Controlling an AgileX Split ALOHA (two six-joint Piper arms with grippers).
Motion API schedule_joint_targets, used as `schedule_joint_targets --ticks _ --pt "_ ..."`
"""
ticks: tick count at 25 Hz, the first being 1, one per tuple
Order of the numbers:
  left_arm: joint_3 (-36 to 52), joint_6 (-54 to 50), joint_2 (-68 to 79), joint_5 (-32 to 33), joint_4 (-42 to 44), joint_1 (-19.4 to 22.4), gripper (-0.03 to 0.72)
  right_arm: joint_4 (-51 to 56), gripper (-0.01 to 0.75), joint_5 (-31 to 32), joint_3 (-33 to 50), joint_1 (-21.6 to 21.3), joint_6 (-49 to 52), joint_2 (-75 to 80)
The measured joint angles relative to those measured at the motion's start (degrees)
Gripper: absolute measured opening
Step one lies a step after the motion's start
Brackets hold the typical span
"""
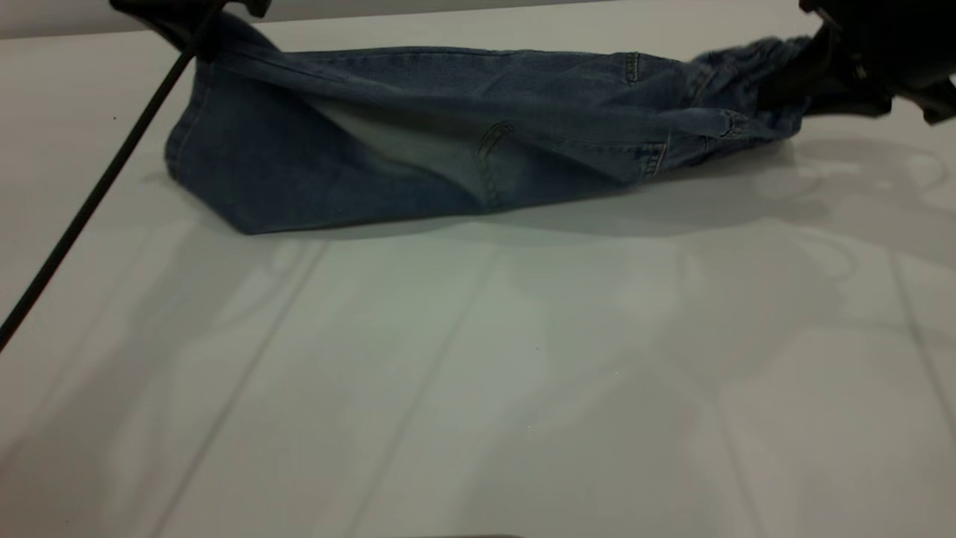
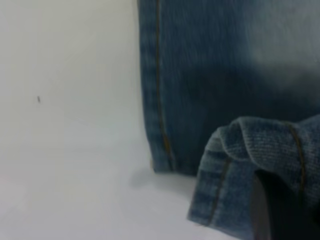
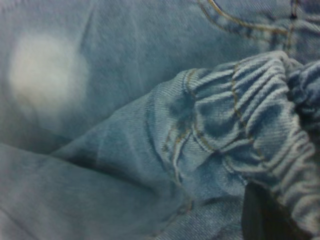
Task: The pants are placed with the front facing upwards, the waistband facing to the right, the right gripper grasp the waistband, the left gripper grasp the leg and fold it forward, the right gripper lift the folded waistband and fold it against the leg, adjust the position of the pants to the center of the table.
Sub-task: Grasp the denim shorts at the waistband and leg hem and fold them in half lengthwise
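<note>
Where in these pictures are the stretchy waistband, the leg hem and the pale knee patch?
waistband [image 3: 250, 125], right wrist view, on the gathered elastic pleats.
leg hem [image 2: 220, 175], left wrist view, on the lifted cuff's stitched edge.
knee patch [image 1: 403, 146], exterior view, on the faded oval.

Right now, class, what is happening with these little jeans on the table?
Two robot arms are folding small denim pants on a white table. The left pincer grips a leg hem at the far left, lifted off the table. The right pincer grips the ruffled elastic waistband at the far right. The pants hang stretched between them, lower edge resting on the table.
</note>
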Motion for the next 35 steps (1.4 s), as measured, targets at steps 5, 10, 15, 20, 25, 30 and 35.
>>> schedule_joint_targets --ticks 5,10,15,20,25,30,35 --pt "-3.86 0.06 2.59 -0.8 0.48 0.0 0.05 -0.63 0.043 0.51 -3.32 0.05 3.45 0.06" --pt "-6.3 0.06 4.07 -2.24 0.64 0.0 0.05 -1.26 0.043 1.19 -6.56 1.0 5.86 1.69" --pt "-8.19 0.06 6.41 -2.99 0.87 0.0 0.05 -1.54 0.043 1.77 -11.15 1.28 7.76 6.53" --pt "-12.76 0.18 10.14 -2.75 0.88 0.0 0.05 -3.04 0.043 2.13 -16.71 1.28 10.72 9.52" --pt "-18.07 1.59 14.49 -1.59 0.94 0.05 0.05 -3.7 0.043 2.21 -21.31 1.28 15.28 11.7" --pt "-22.13 2.4 17.39 -1.35 1.38 0.66 0.05 -3.87 0.043 -0.62 -23.54 1.28 18.13 13.3" --pt "-23.59 2.57 18.04 -1.25 2.2 1.3 0.05 -3.87 0.061 -2.1 -24.26 1.28 18.26 14.63"
